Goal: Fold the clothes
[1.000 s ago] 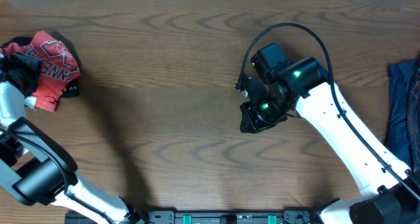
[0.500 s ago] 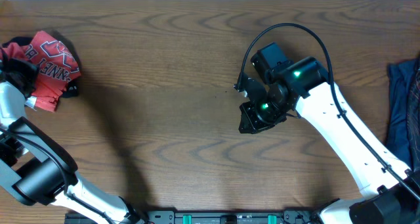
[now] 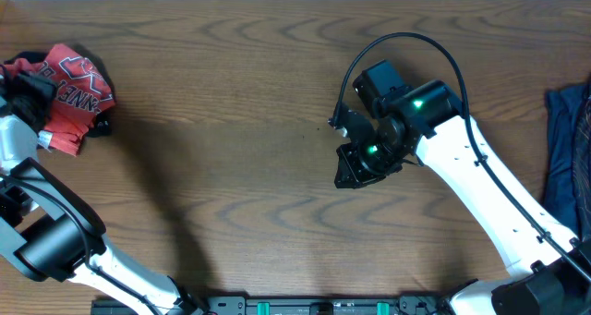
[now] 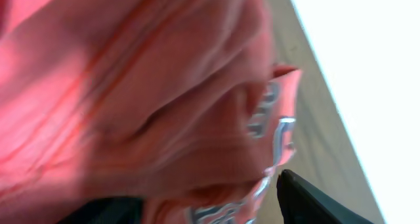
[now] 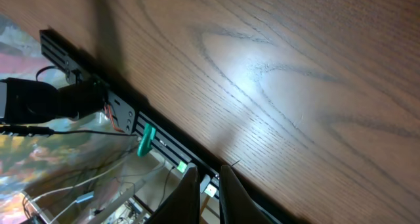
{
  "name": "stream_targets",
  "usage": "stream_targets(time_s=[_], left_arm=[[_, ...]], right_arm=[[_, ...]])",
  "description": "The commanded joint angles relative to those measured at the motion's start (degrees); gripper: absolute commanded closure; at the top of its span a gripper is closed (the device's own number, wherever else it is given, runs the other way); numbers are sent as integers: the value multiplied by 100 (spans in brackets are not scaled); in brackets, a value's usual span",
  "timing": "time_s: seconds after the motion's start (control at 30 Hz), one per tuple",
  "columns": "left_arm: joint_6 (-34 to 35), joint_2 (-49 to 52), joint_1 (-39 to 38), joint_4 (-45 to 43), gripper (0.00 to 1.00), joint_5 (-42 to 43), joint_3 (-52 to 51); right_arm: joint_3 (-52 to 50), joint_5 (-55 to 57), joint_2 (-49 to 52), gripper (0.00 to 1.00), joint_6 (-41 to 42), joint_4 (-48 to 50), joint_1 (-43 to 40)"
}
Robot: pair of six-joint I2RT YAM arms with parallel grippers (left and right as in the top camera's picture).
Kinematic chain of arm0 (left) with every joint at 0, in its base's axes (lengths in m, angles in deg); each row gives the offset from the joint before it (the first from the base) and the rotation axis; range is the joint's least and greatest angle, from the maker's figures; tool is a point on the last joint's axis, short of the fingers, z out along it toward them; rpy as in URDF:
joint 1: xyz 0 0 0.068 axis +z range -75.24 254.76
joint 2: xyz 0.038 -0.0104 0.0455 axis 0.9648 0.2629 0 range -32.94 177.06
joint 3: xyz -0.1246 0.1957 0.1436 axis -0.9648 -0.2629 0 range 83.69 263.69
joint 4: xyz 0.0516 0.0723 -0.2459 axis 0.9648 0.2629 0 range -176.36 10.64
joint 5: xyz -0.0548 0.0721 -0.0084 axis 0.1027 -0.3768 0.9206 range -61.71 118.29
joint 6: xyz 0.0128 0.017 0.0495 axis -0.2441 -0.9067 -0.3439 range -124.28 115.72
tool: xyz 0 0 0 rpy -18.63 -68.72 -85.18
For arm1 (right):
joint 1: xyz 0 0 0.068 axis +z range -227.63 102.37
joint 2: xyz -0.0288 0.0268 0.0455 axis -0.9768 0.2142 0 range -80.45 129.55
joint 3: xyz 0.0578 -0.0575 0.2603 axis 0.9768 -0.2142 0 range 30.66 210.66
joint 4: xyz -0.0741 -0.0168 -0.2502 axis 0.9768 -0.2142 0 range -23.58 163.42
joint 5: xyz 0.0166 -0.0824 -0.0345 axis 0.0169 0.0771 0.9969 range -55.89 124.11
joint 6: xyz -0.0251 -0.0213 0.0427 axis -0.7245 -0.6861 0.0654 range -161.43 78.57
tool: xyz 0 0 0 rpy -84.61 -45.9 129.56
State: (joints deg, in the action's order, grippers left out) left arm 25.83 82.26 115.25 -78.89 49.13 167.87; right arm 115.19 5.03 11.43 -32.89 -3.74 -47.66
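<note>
1. The coral-red T-shirt [image 3: 81, 82] lies bunched at the far left of the worktop [image 3: 231, 121]; a dark blue garment [image 3: 565, 149] sits far right.
2. The left gripper [image 3: 26, 91] is buried in the shirt, and whether it grips I cannot tell. The right gripper [image 5: 209, 178] hangs pinched closed and empty.
3. The step in hand looks like fetching the shirt — next, drag it to the centre and spread it flat.

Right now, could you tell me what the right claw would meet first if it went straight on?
Probably the bare wooden table: the shut right claw tilts down toward open wood near the front edge. Nothing else shows that way, though depth is unclear.
</note>
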Motion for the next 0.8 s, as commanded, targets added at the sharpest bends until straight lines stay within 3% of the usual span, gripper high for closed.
stream_targets(time_s=[0.0,0.17,0.33,0.67,0.77], left_arm=[[61,55,4,-179,36,579,57],[214,55,7,-356,38,809,57],[210,55,9,-168,48,468,57],[-24,55,11,354,49,-101,57],[-55,55,37,494,65,-229,55]], right_arm=[[15,-120,13,89,46,26,42],[15,-118,13,89,85,105,42],[15,-120,13,88,85,142,42],[15,-118,13,88,83,155,42],[15,-120,13,88,83,153,42]])
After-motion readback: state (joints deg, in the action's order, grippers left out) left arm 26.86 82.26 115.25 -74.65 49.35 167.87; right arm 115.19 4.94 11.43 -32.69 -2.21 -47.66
